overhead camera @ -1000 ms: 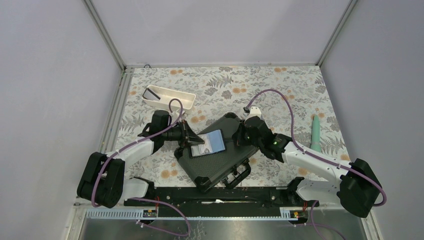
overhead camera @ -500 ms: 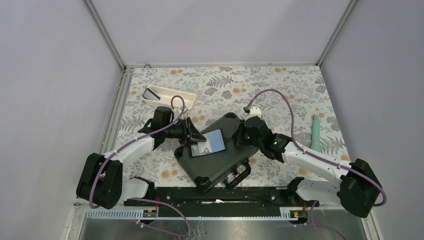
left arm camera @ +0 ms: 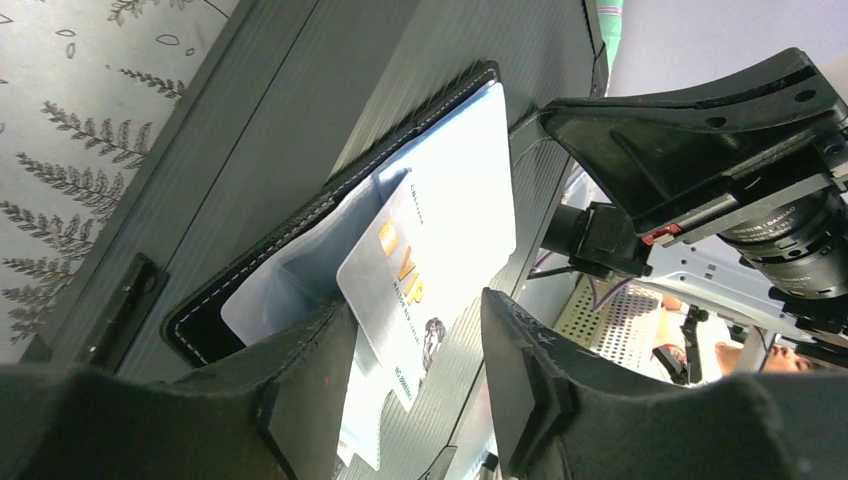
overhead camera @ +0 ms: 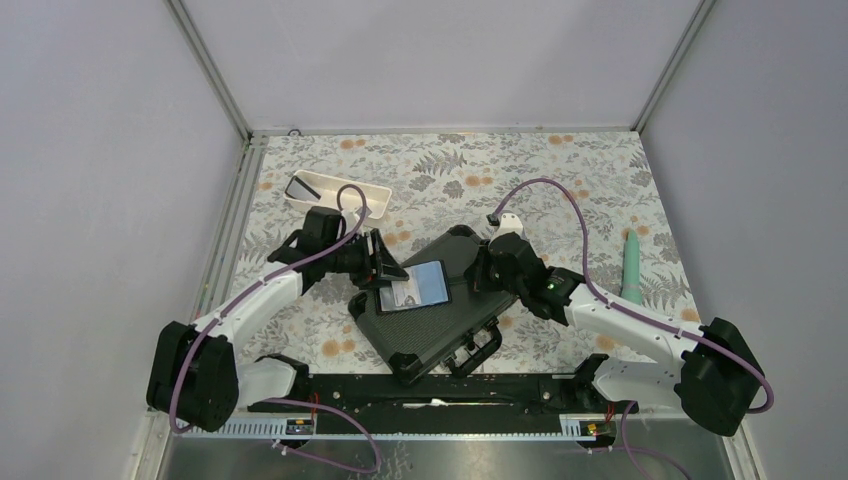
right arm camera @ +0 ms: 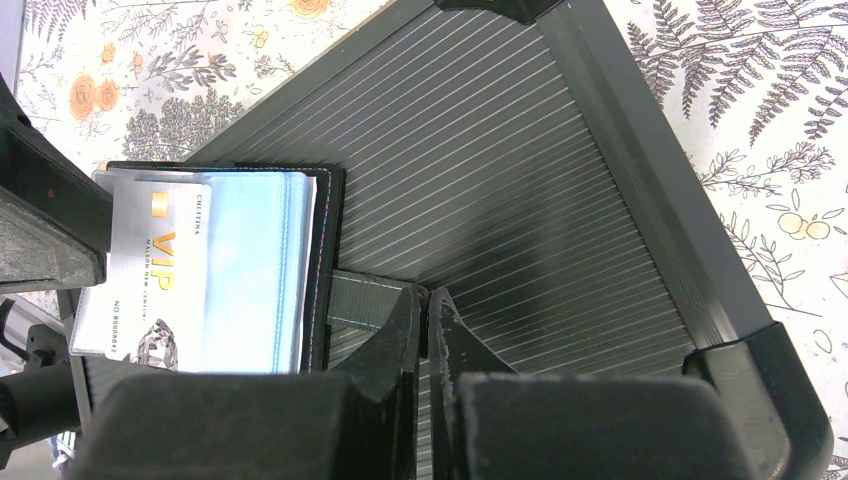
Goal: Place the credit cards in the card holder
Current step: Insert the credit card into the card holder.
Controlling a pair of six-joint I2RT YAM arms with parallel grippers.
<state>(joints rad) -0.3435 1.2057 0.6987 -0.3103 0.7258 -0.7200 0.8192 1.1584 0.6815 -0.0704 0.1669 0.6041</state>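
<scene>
The black card holder [overhead camera: 428, 280] lies open on a black hard case, its grey-blue inside [right arm camera: 255, 270] facing up. A pale credit card [right arm camera: 150, 270] marked VIP sits partly in the holder's pocket, its near end sticking out. My left gripper [left arm camera: 415, 380] is open around that free end; the card [left arm camera: 400, 290] rests against the left finger and is clear of the right one. My right gripper [right arm camera: 425, 300] is shut on the holder's grey snap tab [right arm camera: 365, 298]. Another dark credit card [overhead camera: 303, 187] lies in a white tray.
The black hard case [overhead camera: 440, 330] with a handle fills the table's near middle under both grippers. The long white tray [overhead camera: 345, 197] stands at the back left, just behind my left arm. A teal tool [overhead camera: 631, 265] lies at the right edge of the floral cloth.
My left gripper has opened and let go of the VIP card, which stays in the holder. The left arm has drawn slightly back and left. The right gripper has not moved.
</scene>
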